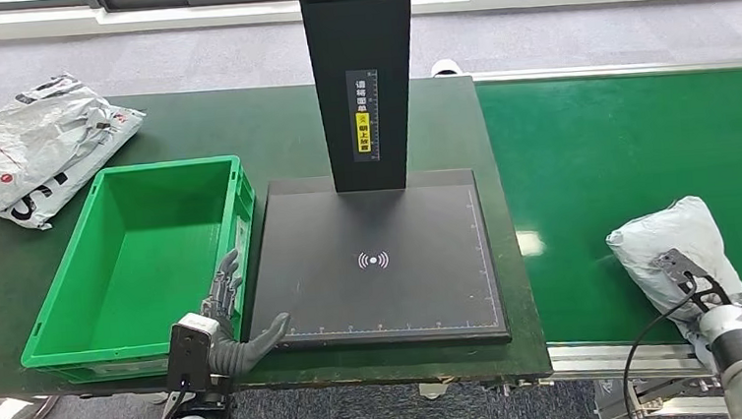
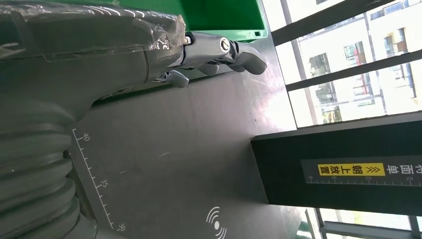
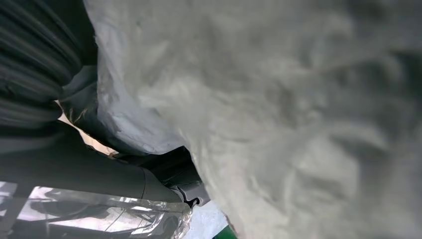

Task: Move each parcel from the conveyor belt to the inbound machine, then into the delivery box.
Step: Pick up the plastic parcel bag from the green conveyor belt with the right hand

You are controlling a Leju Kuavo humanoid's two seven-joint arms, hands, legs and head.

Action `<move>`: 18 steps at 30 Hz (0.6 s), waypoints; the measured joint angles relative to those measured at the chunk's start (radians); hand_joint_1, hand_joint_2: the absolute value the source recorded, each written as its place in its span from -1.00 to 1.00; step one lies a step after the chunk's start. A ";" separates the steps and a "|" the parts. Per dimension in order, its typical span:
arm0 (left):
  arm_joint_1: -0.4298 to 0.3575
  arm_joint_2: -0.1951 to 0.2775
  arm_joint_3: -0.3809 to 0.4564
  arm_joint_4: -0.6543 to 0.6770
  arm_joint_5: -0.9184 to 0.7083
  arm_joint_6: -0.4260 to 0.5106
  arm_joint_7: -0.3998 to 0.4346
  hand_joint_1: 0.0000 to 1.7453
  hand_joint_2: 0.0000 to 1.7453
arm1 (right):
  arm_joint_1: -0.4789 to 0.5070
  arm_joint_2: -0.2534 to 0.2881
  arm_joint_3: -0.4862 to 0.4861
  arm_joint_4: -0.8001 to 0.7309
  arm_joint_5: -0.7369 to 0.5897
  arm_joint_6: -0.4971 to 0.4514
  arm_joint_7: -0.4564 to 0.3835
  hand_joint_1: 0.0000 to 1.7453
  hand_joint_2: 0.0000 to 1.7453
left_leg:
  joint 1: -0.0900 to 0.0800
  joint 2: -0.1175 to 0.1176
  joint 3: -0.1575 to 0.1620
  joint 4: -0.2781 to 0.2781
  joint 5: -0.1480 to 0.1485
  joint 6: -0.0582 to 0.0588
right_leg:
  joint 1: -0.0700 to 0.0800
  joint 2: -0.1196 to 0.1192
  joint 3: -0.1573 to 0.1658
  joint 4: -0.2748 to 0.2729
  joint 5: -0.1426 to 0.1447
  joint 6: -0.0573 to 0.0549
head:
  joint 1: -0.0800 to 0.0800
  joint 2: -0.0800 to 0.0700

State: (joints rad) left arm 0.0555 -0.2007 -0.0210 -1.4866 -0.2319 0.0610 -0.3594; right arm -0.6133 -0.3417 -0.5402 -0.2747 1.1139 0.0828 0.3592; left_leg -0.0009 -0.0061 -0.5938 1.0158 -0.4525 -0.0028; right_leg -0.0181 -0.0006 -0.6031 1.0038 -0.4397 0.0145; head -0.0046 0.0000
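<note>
- Right hand point(image 1: 693, 290): pressed onto a grey poly-bag parcel point(image 1: 676, 247) lying on the green conveyor belt point(image 1: 590, 155); its fingers are hidden, so whether they have closed on the bag cannot be told.
- Left hand point(image 1: 232, 318): released, fingers spread, at the seam between the green delivery box point(image 1: 55, 335) on its outer side and the inbound machine's black scanning plate point(image 1: 380, 258) on its inner side.
- Progress, as judged: plate bare, box empty; lift, scan and boxing all remain.
- Beyond the box: more bagged parcels point(image 1: 32, 144) on the table.
</note>
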 joint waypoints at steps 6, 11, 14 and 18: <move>0.000 0.000 0.000 0.000 0.000 0.000 0.000 -1.00 1.00 | 0.000 0.002 0.000 0.000 -0.001 0.000 0.000 0.34 1.00 | 0.000 0.000 0.000 0.000 0.000 0.000 | 0.000 0.000 0.000 0.000 0.000 0.000 | 0.000 0.000; 0.000 0.000 0.000 0.000 0.000 0.000 0.000 -1.00 1.00 | -0.001 0.002 0.000 0.000 -0.001 0.000 0.000 0.34 1.00 | 0.000 0.000 0.000 0.000 0.000 0.000 | 0.000 -0.001 0.001 0.000 0.000 0.001 | 0.000 0.000; 0.000 0.000 0.000 0.001 0.000 0.000 0.000 -1.00 1.00 | -0.001 0.002 0.000 0.000 -0.001 0.000 0.000 0.34 1.00 | 0.000 -0.001 0.000 0.001 0.000 0.001 | 0.000 -0.001 0.001 0.000 -0.001 0.001 | 0.000 0.000; 0.000 0.000 0.000 0.001 0.000 0.000 0.000 -1.00 1.00 | -0.001 0.004 0.000 0.000 -0.001 0.000 0.000 0.67 1.00 | 0.000 -0.001 0.000 0.001 0.000 0.001 | 0.000 -0.001 0.002 -0.001 0.000 0.001 | 0.000 0.000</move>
State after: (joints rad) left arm 0.0555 -0.2007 -0.0206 -1.4858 -0.2319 0.0609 -0.3593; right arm -0.6148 -0.3378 -0.5402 -0.2747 1.1128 0.0832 0.3590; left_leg -0.0009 -0.0068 -0.5935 1.0165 -0.4529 -0.0017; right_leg -0.0182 -0.0017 -0.6013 1.0031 -0.4401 0.0156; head -0.0046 0.0000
